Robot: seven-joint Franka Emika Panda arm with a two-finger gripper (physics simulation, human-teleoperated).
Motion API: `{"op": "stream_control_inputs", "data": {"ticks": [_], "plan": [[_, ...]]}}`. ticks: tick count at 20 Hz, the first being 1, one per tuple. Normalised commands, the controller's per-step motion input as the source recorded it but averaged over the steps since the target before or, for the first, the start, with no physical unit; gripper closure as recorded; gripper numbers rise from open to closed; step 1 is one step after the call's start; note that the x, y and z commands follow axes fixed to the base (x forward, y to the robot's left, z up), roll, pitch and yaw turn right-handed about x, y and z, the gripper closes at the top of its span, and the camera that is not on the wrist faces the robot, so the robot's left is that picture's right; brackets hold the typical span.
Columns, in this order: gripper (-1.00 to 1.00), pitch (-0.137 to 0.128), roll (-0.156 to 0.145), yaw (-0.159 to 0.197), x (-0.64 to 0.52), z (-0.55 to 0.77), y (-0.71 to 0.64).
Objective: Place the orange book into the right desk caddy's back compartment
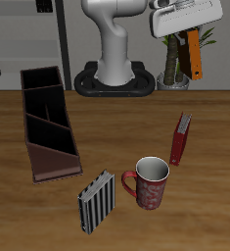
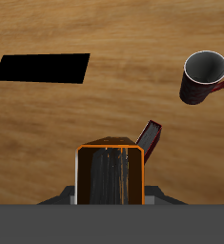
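The hand (image 1: pixel 192 37) hung high above the worktop (image 1: pixel 209 196), clamped on the orange book (image 1: pixel 194 54); the right desk caddy (image 1: pixel 48 123) stood well apart.

The orange book (image 1: pixel 195 54) is showing bright orange with a dark patch on its cover; the right desk caddy (image 1: pixel 46 123) is looking dark brown-maroon throughout; the smaller book (image 1: pixel 181 138) is showing deep red with pale page edges; the mug (image 1: pixel 149 182) is wearing dark red with a white rim; the block (image 1: pixel 97 202) is striped grey and black; the table (image 1: pixel 205 211) is glowing warm wood-brown, grained.
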Motion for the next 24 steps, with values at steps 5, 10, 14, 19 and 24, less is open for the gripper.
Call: {"op": "stream_control_inputs", "data": {"ticks": [5, 10, 14, 19, 24], "plan": [[1.00, -0.033, -0.053, 0.048, -0.24, 0.27, -0.64], [1.00, 0.002, -0.034, 0.118, -0.12, 0.13, -0.72], [1.00, -0.009, -0.061, 0.027, -0.06, 0.11, -0.57], [1.00, 0.012, -0.104, 0.025, -0.05, -0.02, -0.86], [1.00, 0.004, -0.079, 0.012, -0.05, 0.01, -0.72]]}}
